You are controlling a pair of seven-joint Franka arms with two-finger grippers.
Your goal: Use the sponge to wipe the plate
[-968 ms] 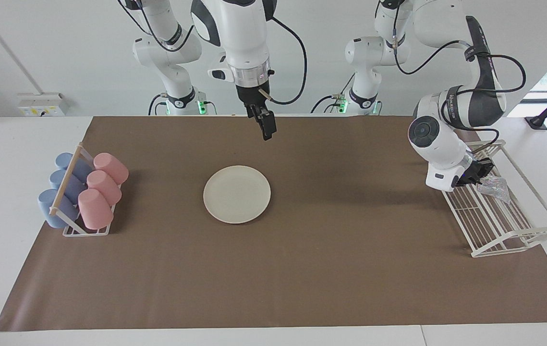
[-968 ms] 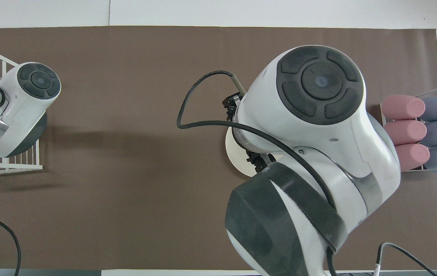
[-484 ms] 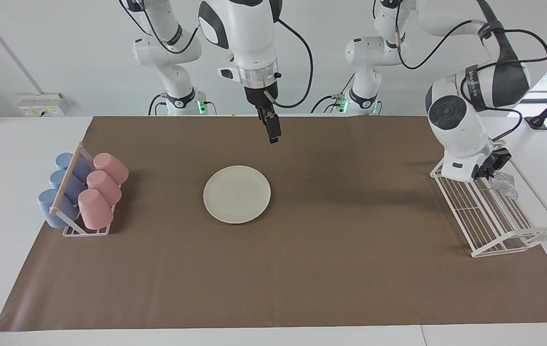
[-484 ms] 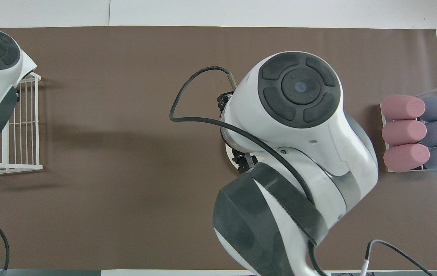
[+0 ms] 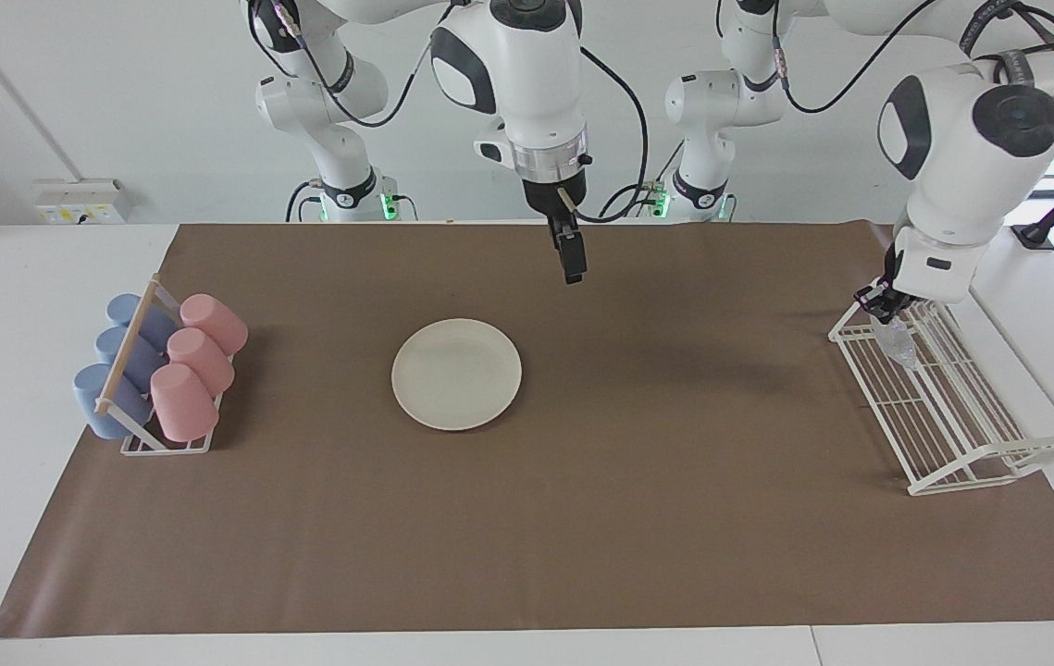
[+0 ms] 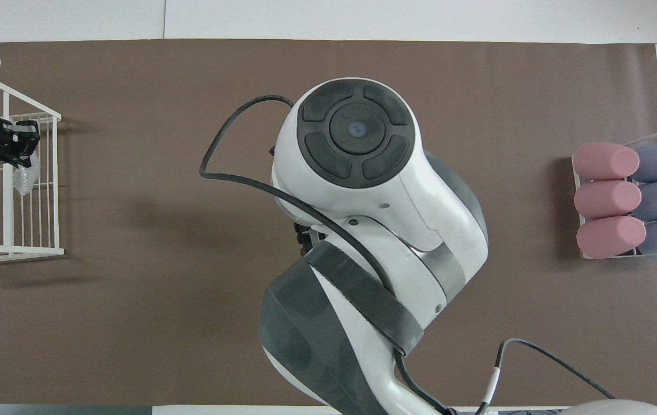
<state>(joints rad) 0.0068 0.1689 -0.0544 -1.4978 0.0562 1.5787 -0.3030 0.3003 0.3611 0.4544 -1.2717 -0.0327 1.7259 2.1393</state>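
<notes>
The left gripper (image 5: 887, 310) has been raised from low in the wire rack (image 5: 998, 462) to its robot-side end, its fingers clamped on the sponge (image 5: 897, 344), which hangs over the rack. On the worktop (image 5: 675, 518), the plate (image 5: 456, 374) lies at the middle. The right gripper (image 5: 571, 264) is held over the mat beside the plate, toward the wire rack, fingers spread wide, holding nothing.
</notes>
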